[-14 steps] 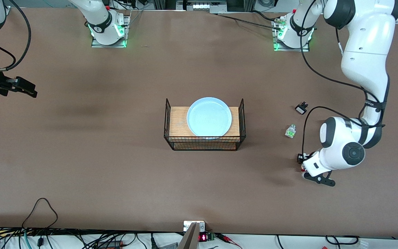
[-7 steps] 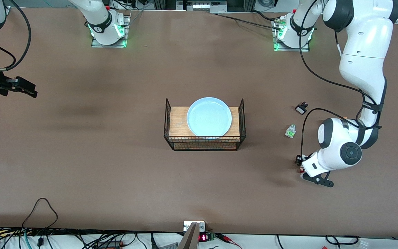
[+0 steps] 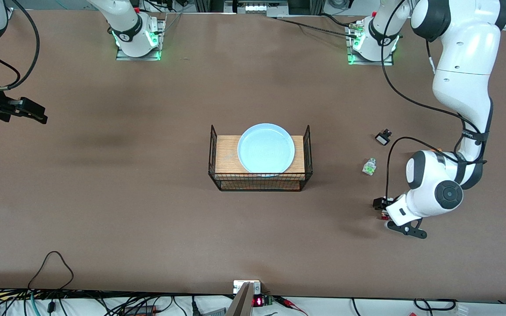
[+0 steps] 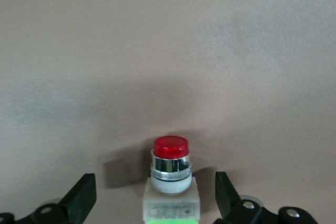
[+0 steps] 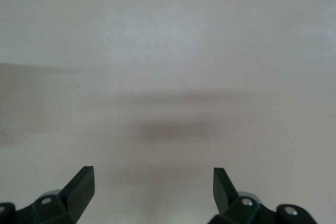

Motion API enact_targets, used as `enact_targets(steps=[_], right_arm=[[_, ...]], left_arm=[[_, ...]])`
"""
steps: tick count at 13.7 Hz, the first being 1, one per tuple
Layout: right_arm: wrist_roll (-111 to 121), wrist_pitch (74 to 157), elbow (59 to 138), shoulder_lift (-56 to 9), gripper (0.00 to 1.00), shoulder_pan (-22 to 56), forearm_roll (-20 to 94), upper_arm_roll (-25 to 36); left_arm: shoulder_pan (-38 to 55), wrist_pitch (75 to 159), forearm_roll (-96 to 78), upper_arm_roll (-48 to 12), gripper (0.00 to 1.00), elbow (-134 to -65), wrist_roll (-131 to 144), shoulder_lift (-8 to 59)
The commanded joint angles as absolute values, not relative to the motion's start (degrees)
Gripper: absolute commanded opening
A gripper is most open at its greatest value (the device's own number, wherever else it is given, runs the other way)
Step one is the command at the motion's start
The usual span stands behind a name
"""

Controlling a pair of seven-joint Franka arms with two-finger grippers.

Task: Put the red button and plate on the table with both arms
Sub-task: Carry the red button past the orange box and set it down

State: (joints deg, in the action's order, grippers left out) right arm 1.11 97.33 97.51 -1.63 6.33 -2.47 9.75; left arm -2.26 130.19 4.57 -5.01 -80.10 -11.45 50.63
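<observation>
While your left gripper [image 4: 156, 199] stands open around the grounded red button [image 4: 170, 179], the plate [image 3: 266, 148] remains unmoved.

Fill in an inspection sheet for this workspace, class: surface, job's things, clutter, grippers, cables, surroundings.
Surface: brown table.
Job's things: red button lying on the table between the left gripper's open fingers; plate on the wire basket stand.
Clutter: green-topped part, small black part.
Grippers: left gripper open, low over the button; right gripper open, waiting over bare table.
Cables: loop at the table's edge nearest the camera.
Surroundings: white robot arm parts on mounts at the table's far edge, equipment beyond it.
</observation>
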Motion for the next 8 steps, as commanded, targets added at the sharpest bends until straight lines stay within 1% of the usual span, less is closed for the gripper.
enact_targets(steps=[1, 3, 6, 8], right_arm=[[1.23, 96.50, 97.21, -1.06, 1.00, 6.42, -2.55, 9.58], [1.32, 96.42, 97.21, -0.79, 1.00, 7.03, -2.55, 9.23], [0.70, 96.42, 96.95, -0.62, 1.00, 11.24, -2.46, 8.88], [0.97, 96.24, 95.02, -0.88, 1.00, 13.70, -2.03, 8.96]], left_arm=[[-2.90, 128.07, 5.19, -5.27, 1.00, -80.24, -12.30, 47.03], [-2.90, 124.56, 4.66, -5.27, 1.00, -80.51, -12.30, 43.61], [-2.90, 119.11, 4.57, -5.36, 1.00, -81.29, -12.22, 37.55], [-2.73, 118.57, 4.57, -5.27, 1.00, -84.53, -12.22, 32.45]])
